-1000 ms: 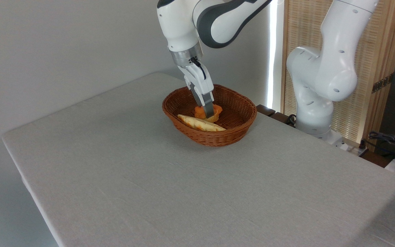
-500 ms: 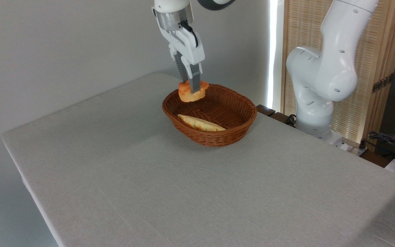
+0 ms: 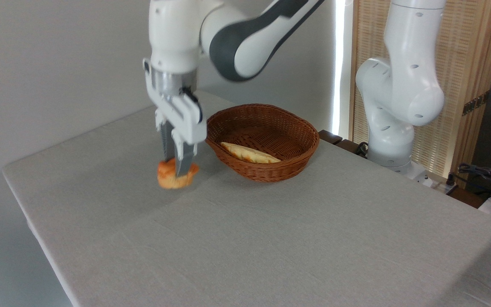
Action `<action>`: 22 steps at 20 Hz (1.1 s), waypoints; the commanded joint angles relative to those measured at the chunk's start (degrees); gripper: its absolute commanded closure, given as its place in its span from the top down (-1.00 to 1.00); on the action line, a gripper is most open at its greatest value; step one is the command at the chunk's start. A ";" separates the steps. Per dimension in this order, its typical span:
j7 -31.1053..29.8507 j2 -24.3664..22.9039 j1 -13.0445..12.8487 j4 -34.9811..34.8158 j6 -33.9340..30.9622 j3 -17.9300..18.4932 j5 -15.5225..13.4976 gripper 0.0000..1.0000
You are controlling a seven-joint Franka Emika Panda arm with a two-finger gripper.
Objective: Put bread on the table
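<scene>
Grey cloth covered the table, with a basket near its far edge holding a long flat bread. Left of the basket, the gripper was clenched on the bun, which hung just above the cloth or barely touched it; I could not tell which. Letting go too high could make the bun roll; pressing down could squash it.

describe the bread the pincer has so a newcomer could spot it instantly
Start at the brown woven wicker basket on the light-grey table; look just left of it. There the pincer grips a small round orange lumpy-topped bun low over the cloth. The only other bread, a long flat pale-yellow piece, lies inside the basket.
</scene>
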 commanded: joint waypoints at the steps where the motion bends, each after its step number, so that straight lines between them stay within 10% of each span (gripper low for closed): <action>1: -1.26 2.83 -0.12 1.82 2.51 -0.27 0.05 0.96; 18: -0.82 2.40 0.50 3.21 1.90 0.17 0.49 1.00; 22: 0.58 1.61 6.81 10.67 -9.76 -0.36 0.67 1.00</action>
